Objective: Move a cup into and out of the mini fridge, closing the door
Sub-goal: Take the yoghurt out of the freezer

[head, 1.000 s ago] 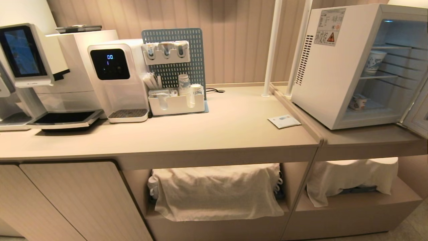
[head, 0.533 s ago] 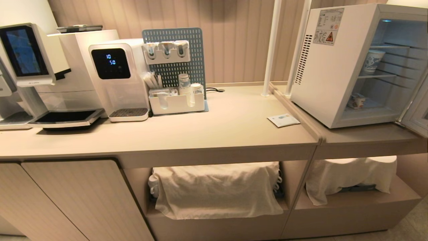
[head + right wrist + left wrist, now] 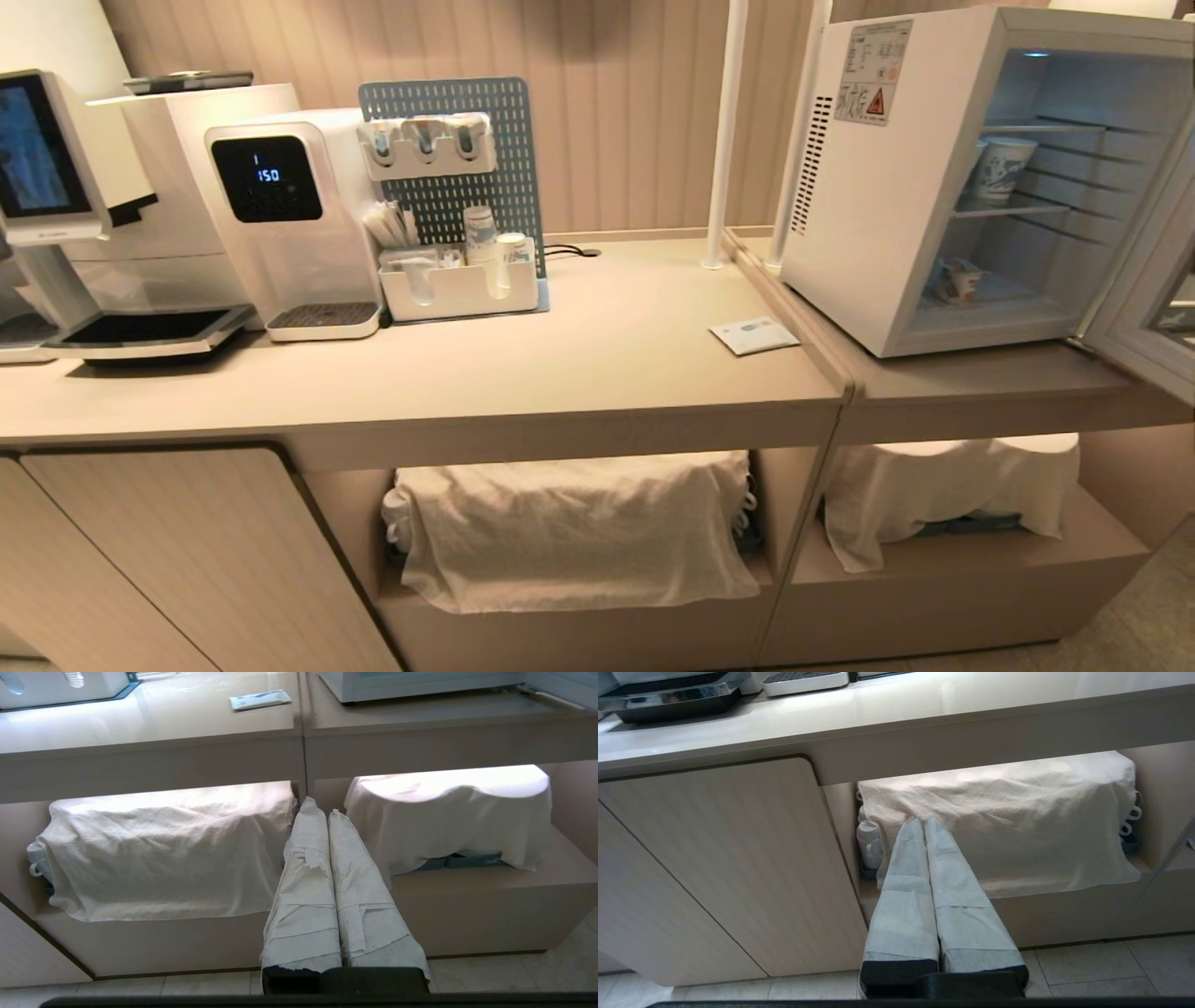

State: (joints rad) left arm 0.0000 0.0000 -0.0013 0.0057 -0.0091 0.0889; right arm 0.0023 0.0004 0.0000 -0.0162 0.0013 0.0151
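Both grippers, left (image 3: pixel 923 820) and right (image 3: pixel 320 807), clenched empty low before cloth-draped shelves, outside head view; cup (image 3: pixel 960 280), small, sits well above on mini fridge (image 3: pixel 878 233) shelf, door (image 3: pixel 1144 308) open, cut off.

Water dispenser (image 3: pixel 280 224) on the counter: my head view reads lit blue digits on its black screen (image 3: pixel 266 177), "1" on top and "150" beneath.

Mini fridge (image 3: pixel 878 187), well to the right of the dispenser: a sticker (image 3: pixel 864 73) sits high on its side wall above the vent slots. I make out an orange warning triangle at the sticker's lower corner, with handwritten characters beside it and fine printed lines above; none of that is legible to me.

Coffee machine (image 3: pixel 56 159), left of the dispenser: small dark print under its screen, too small to read.

Flat packet (image 3: pixel 752 335) on the counter between dispenser and fridge: a blue mark, unreadable.
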